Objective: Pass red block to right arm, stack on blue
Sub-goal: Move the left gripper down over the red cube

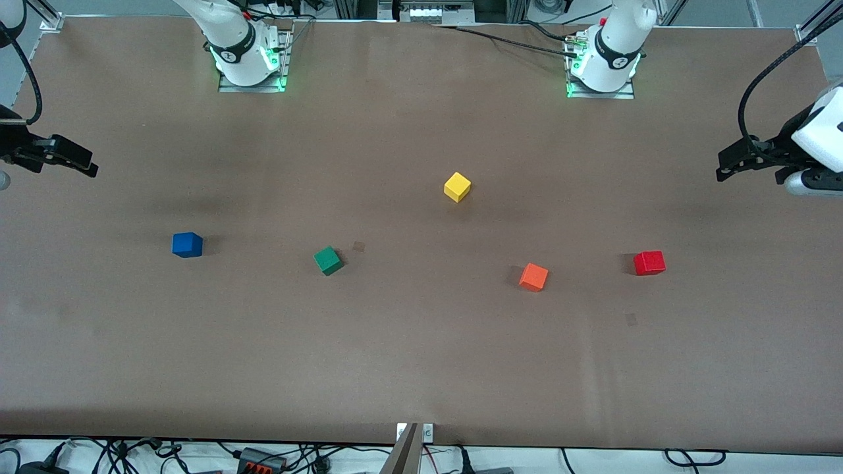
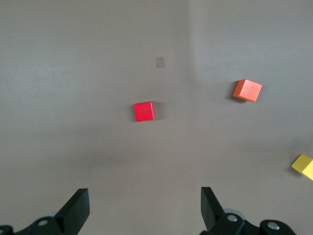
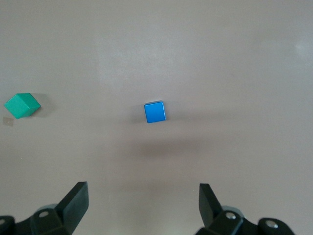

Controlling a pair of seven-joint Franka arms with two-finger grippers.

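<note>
The red block (image 1: pixel 649 263) sits on the brown table toward the left arm's end; it also shows in the left wrist view (image 2: pixel 144 111). The blue cube (image 1: pixel 187 244) sits toward the right arm's end and shows in the right wrist view (image 3: pixel 155 112). My left gripper (image 1: pixel 726 170) hangs high over the table's edge at the left arm's end, open and empty (image 2: pixel 145 210). My right gripper (image 1: pixel 89 166) hangs high over the table's edge at the right arm's end, open and empty (image 3: pixel 144 205). Neither touches a cube.
An orange-red cube (image 1: pixel 533 276) lies beside the red block, toward the middle (image 2: pixel 247 90). A green cube (image 1: pixel 328 260) lies beside the blue one, toward the middle (image 3: pixel 22 105). A yellow cube (image 1: pixel 457 187) sits near the centre, farther from the front camera (image 2: pixel 304 165).
</note>
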